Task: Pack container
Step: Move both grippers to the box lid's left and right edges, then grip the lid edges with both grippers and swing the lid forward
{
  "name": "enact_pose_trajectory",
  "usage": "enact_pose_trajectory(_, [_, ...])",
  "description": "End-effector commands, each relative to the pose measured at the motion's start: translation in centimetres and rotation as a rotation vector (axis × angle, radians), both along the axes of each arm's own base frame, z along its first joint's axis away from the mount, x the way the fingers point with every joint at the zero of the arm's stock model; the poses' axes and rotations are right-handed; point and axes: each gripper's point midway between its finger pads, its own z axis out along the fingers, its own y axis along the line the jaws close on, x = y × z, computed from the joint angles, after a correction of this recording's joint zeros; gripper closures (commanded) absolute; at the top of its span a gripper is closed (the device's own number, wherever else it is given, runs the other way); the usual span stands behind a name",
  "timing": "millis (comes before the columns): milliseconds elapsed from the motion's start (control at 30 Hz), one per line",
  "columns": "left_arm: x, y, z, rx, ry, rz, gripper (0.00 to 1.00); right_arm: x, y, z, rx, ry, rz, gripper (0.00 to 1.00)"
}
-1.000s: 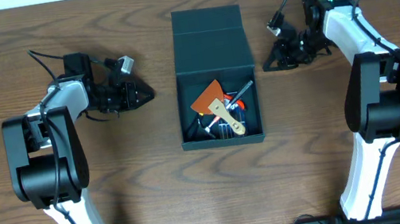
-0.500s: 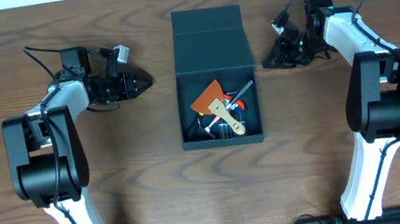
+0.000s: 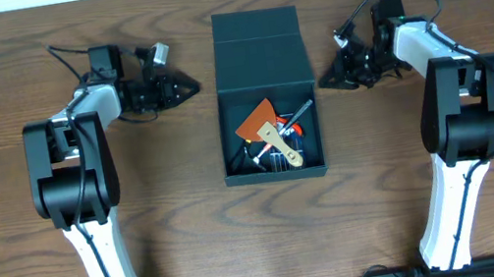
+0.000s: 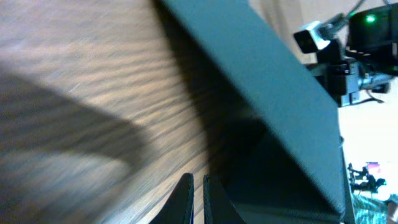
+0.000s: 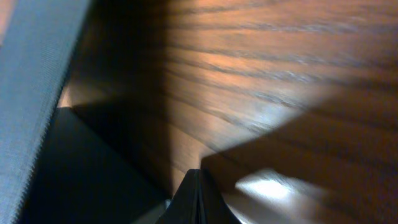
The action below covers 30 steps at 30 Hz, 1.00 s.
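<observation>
The dark teal container (image 3: 260,62) stands open at the table's centre, its flap lid (image 3: 254,26) leaning back at the far side. Inside lie hand tools (image 3: 275,132): an orange scraper, a wooden-handled piece and metal bits. My left gripper (image 3: 191,89) is shut and empty, its tips just left of the box's far left wall, which shows in the left wrist view (image 4: 261,99). My right gripper (image 3: 324,78) is shut and empty, just right of the box's far right wall; that wall shows in the right wrist view (image 5: 37,93).
The brown wooden table (image 3: 171,220) surrounds the box. Cables loop from both wrists near the far edge. The arm bases stand at the front left and front right.
Both grippers have moved inward toward the box's far end; the left one went right and up, the right one slightly left. The box and tools have not moved.
</observation>
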Motion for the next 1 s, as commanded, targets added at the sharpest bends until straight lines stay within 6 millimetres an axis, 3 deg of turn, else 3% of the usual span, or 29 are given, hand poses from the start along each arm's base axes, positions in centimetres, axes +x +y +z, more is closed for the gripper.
enact_pose_trajectory(0, [0.4,-1.4,1.0,-0.022,-0.022,-0.031,0.95,-0.2,0.6,-1.0,0.079,0.032,-0.011,0.99])
enact_pose_trajectory(733, [0.4,-1.9,0.4,0.006,-0.013,-0.029,0.94,2.1,4.2,1.3,0.201,-0.137,0.064,0.99])
enact_pose_trajectory(967, [0.1,-3.0,0.3,0.005,-0.012,-0.051,0.94,3.1,5.0,2.8,0.25,-0.198,0.084,0.99])
